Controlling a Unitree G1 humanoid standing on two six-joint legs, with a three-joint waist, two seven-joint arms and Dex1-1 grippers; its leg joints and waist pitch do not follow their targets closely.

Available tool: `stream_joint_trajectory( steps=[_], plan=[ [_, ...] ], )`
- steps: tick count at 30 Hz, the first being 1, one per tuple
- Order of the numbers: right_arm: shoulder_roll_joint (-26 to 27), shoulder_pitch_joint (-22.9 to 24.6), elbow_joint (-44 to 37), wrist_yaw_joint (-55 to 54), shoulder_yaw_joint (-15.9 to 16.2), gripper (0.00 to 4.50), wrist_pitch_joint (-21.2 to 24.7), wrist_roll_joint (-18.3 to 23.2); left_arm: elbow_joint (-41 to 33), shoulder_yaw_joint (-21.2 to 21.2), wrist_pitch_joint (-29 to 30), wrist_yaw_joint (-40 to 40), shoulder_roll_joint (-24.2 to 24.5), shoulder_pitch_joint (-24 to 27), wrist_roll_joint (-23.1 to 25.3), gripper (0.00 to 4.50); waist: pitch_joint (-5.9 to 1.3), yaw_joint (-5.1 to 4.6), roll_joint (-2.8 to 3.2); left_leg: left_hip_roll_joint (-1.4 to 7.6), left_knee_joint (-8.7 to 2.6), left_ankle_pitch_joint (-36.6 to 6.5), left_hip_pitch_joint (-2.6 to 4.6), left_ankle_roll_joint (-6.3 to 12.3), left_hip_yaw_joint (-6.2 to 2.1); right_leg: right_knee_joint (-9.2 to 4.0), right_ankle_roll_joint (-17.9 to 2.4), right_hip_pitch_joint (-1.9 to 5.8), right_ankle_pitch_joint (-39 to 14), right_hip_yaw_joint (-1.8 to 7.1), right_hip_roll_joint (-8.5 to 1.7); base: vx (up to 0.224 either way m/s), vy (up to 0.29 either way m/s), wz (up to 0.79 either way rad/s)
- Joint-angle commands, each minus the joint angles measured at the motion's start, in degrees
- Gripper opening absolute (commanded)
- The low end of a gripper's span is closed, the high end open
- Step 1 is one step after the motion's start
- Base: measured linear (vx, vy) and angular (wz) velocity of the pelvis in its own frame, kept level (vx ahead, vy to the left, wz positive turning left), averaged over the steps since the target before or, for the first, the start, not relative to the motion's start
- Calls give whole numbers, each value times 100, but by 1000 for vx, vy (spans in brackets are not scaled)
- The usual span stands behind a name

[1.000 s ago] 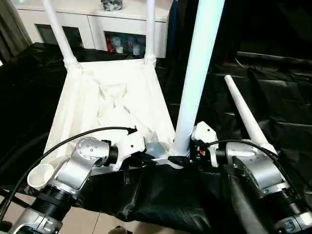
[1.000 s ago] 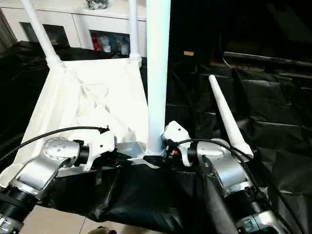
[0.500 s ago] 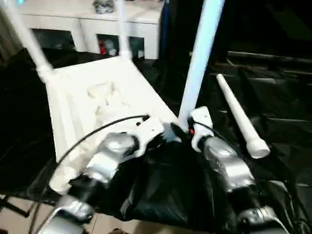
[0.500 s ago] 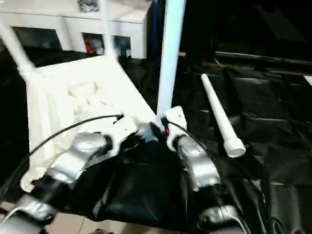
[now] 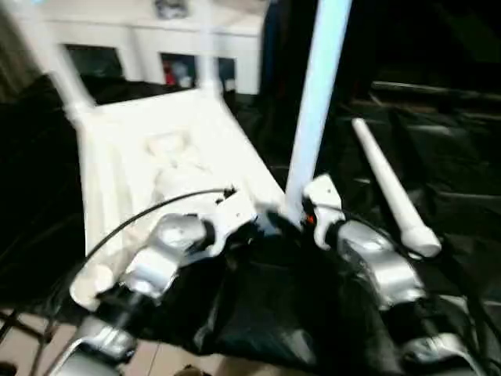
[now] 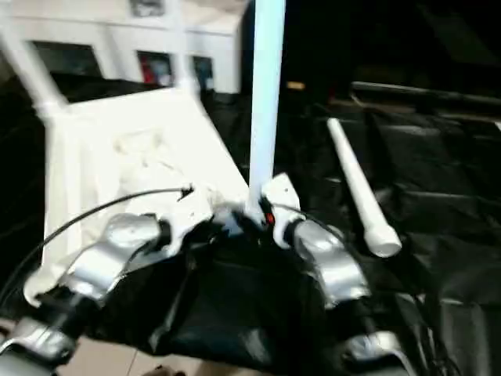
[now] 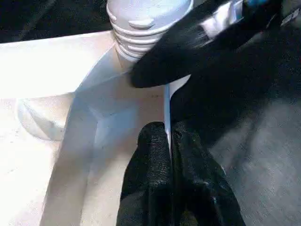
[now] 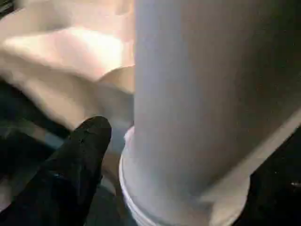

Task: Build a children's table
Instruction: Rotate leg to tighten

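Left eye view: 3 upright legs, 1 loose; left gripper pinching rim.

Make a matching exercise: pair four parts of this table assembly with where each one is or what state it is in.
1. White plastic table top
2. Tall white tube leg
3. Loose white tapered leg
4. Left gripper

A. Lying on the black sheet
B. Upside down, ribbed underside up
C. Shut on the top's thin rim
D. Upright in the near corner socket

Pairs: 1-B, 2-D, 3-A, 4-C
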Motion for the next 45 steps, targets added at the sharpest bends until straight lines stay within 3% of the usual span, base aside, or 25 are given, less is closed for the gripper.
stream_joint_trajectory(
  steps=[1, 8, 9, 14, 15, 23, 27, 29, 31, 33, 36, 37, 40, 41, 45],
  plan=[
    [-107, 44, -322, 578, 248, 391, -14, 190, -279, -133, -294, -318, -47, 53, -345, 0, -342, -6, -30, 253, -415, -1390, 111, 115, -74, -476, -1112, 211, -1179, 192, -390, 0, 0, 0],
    [-713, 169, -742, 1672, 436, 391, 69, 430, -547, -59, -299, -964, 321, 213, -650, 0, -342, 30, -64, 250, -402, -1285, 106, 194, -63, -467, -1156, 218, -1149, 193, -390, 0, 0, 0],
    [-805, 181, -809, 1852, 474, 365, 101, 466, -611, -46, -290, -1117, 396, 244, -713, 0, -340, 34, -57, 257, -403, -1307, 114, 210, -63, -475, -1160, 208, -1205, 191, -391, 0, 0, 0],
    [-937, 193, -882, 2062, 596, 344, 108, 426, -717, -42, -228, -1364, 530, 308, -799, 0, -339, 58, -60, 258, -402, -1270, 121, 200, -58, -464, -1188, 197, -1176, 190, -386, 0, 0, 0],
    [-962, 206, -905, 2122, 625, 312, 114, 426, -734, -53, -219, -1407, 567, 321, -808, 0, -342, 58, -61, 258, -402, -1275, 123, 184, -59, -464, -1183, 198, -1198, 190, -387, 0, 0, 0],
    [-947, 316, -1032, 2159, 690, 276, 218, 452, -758, -17, -174, -1361, 588, 349, -820, 0, -350, 70, -66, 255, -391, -1162, 118, 208, -55, -452, -1176, 207, -1086, 189, -387, 0, 0, 0],
    [-555, 345, -771, 1264, 582, 273, 283, 189, -420, 94, -104, -629, 286, 130, -549, 0, -335, 51, -57, 250, -400, -1196, 118, 163, -53, -464, -1180, 192, -1133, 190, -374, 0, 0, 0],
    [-176, 238, -369, 369, 398, 273, 325, -21, -159, 190, 50, -107, 28, -62, -429, 0, -315, 19, -75, 221, -407, -1405, 131, -3, -51, -514, -1072, 164, -1674, 195, -387, 0, 0, 0],
    [54, 173, -154, -119, 262, 272, 396, -67, -2, 242, 145, 224, -143, -190, -352, 0, -321, -2, -83, 214, -425, -1529, 127, -110, -85, -536, -939, 187, -2056, 182, -407, 0, 0, 0],
    [139, 158, -96, -285, 209, 272, 417, -71, 52, 257, 181, 361, -209, -238, -314, 0, -321, -35, -76, 218, -426, -1595, 139, -122, -84, -554, -878, 157, -2076, 190, -392, 0, 0, 0],
    [862, -146, 540, -1729, -187, 272, 485, -122, 338, 193, 377, 1007, -700, -485, -119, 0, -328, -97, -40, 201, -431, -1538, 115, -166, -90, -547, -918, 148, -1962, 196, -391, 0, 0, 0],
    [1014, -225, 682, -1979, -230, 272, 424, -161, 377, 159, 393, 1107, -804, -508, -69, 0, -348, -128, -49, 197, -439, -1454, 93, -213, -108, -524, -929, 193, -1827, 177, -392, 0, 0, 0],
    [1178, -292, 767, -1972, -229, 272, 289, -181, 422, 99, 365, 1165, -928, -519, 5, 0, -356, -132, -44, 202, -410, -1445, 106, -94, -85, -525, -984, 186, -1484, 191, -385, 0, 0, 0],
    [1211, -295, 735, -1890, -224, 328, 241, -158, 422, 82, 345, 1155, -951, -520, -7, 0, -365, -122, -34, 198, -401, -1373, 95, -37, -82, -515, -1002, 203, -1372, 192, -391, 0, 0, 0],
    [1114, -233, 536, -1548, -220, 363, 296, -1, 351, 36, 190, 960, -845, -479, -42, 0, -360, -113, -27, 205, -403, -1304, 92, 45, -78, -503, -1066, 214, -1196, 183, -378, 0, 0, 0]
  ],
)
